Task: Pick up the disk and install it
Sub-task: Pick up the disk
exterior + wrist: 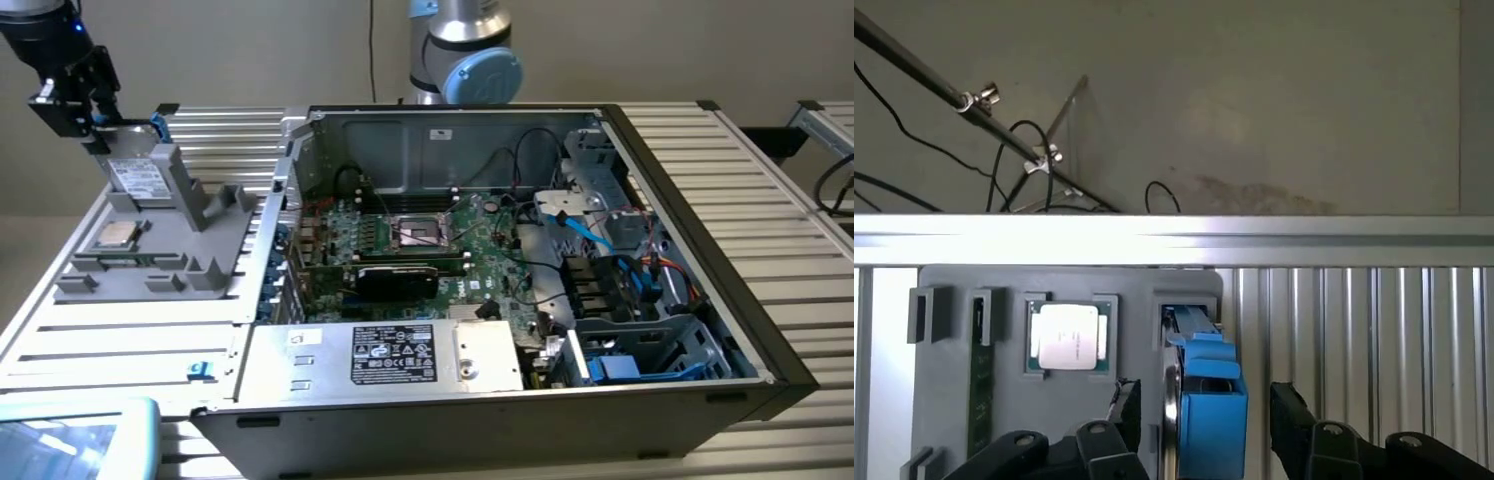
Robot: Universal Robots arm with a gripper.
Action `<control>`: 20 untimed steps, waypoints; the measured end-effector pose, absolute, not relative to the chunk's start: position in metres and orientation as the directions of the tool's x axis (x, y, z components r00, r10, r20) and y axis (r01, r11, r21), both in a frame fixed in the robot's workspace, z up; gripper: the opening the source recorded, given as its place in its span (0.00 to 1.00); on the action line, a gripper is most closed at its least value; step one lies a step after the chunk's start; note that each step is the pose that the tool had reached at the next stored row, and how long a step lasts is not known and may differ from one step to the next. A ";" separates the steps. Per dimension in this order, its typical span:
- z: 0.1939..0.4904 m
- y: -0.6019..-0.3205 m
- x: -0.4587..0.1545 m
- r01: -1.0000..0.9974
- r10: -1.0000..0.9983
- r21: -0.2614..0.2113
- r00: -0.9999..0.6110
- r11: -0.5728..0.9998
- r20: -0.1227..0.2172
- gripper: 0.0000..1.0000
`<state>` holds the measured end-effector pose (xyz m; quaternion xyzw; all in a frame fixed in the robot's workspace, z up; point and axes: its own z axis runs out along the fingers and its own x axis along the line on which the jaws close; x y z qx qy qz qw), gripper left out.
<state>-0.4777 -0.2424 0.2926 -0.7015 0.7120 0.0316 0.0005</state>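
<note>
Ribbed aluminium table (747, 150), plain beige wall behind. Disk (134, 175) (1211, 440) stands on edge in a slot at the far end of the grey fixture (200, 265) (944, 420), blue carrier tab pointing up at the wrist camera, white label facing along the fixture. Gripper (96, 128) (1204, 405) sits right over that slot and straddles the disk, jaws spread wide, one black finger on each flat side, nothing gripped. One finger looks very close to the disk's silver edge; can't tell from the wrist view if it touches. On the same fixture, in the pocket next to the disk slot, the square silver processor chip (118, 235) (1067, 337) lies flat. Beyond the chip, a thin green board (981, 390) sits on edge in a narrow slot. Beside the fixture, on the exterior view's right, the open PC case (400, 140) lies with motherboard (427, 240) exposed and a silver box with black-and-white sticker (400, 355) at its near end.
</note>
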 end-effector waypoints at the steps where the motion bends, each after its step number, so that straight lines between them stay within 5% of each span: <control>1: 0.293 -0.242 -0.478 -0.999 -0.999 0.044 -0.016 0.014 -0.045 0.63; 20: 0.279 -0.241 -0.478 -0.999 -0.999 0.043 -0.016 0.014 -0.043 0.63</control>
